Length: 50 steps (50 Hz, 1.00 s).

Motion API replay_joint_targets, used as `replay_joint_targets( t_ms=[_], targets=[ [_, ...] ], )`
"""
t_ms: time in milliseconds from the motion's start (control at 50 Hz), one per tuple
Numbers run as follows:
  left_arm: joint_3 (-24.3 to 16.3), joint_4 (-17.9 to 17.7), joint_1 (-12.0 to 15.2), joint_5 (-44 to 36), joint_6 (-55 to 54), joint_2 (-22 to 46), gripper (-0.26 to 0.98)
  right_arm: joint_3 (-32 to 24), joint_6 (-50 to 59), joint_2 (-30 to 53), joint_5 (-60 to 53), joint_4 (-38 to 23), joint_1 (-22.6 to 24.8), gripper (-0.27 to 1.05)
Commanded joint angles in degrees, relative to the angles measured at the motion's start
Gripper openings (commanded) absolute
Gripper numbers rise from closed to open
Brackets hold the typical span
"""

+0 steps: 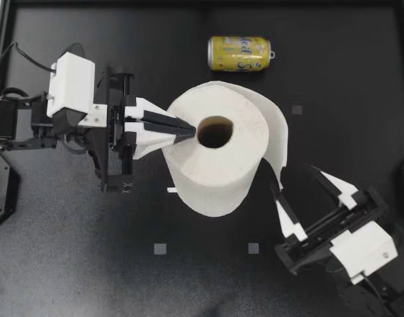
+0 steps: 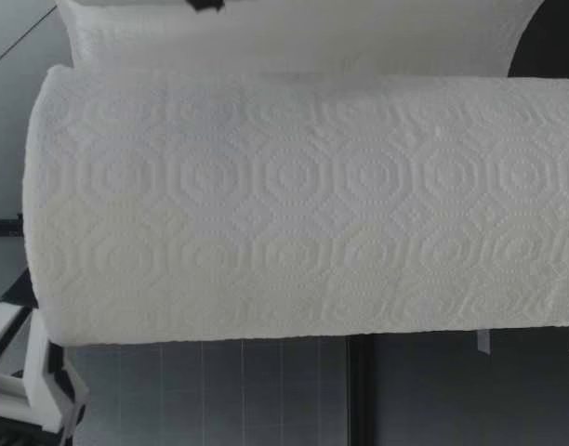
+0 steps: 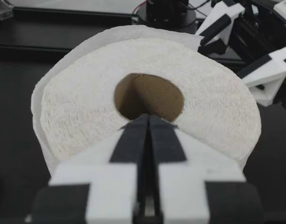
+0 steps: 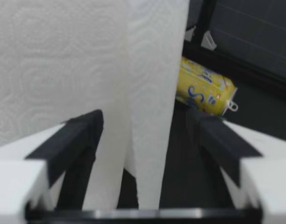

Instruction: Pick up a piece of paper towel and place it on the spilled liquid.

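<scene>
A white paper towel roll (image 1: pixel 218 155) stands upright mid-table, its brown core (image 1: pixel 215 132) showing. My left gripper (image 1: pixel 191 131) lies shut across the roll's top, tips at the core's edge (image 3: pixel 147 119). A loose sheet (image 1: pixel 278 142) peels off the roll's right side and hangs down. My right gripper (image 1: pixel 294 179) is open around that sheet's lower end. In the right wrist view the sheet (image 4: pixel 152 93) hangs between the spread fingers (image 4: pixel 68 135), beside the roll (image 4: pixel 54 60). The roll (image 2: pixel 303 204) fills the low view. I cannot make out any spilled liquid on the dark table.
A yellow drink can (image 1: pixel 239 53) lies on its side behind the roll, also visible past the sheet as the can (image 4: pixel 206 88). The black table (image 1: pixel 70 264) has small grey squares (image 1: pixel 160 249) near the front. From the left wrist, my right gripper (image 3: pixel 243 49) shows beyond the roll.
</scene>
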Motion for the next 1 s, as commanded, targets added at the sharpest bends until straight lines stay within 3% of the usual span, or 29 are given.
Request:
replay_joint_targets(
  t_ms=[0, 600, 760, 980],
  targets=[
    [-0.5, -0.2, 0.4, 0.5, 0.0, 0.2, 0.08, -1.1, -0.1, -0.4, -0.2, -1.1, -1.6, 0.73],
    [0.0, -0.5, 0.4, 0.6, -0.1, 0.4, 0.08, -0.5, -0.4, -0.2, -0.2, -1.2, -9.7, 0.68],
    [0.0, -0.6, 0.4, 1.4, -0.2, 1.1, 0.08, -0.5, -0.4, -0.3, -0.2, -1.2, -9.7, 0.47],
    [0.0, -1.4, 0.4, 1.5, -0.2, 1.1, 0.08, -0.5, -0.4, -0.4, -0.2, -1.2, -9.6, 0.01]
  ],
)
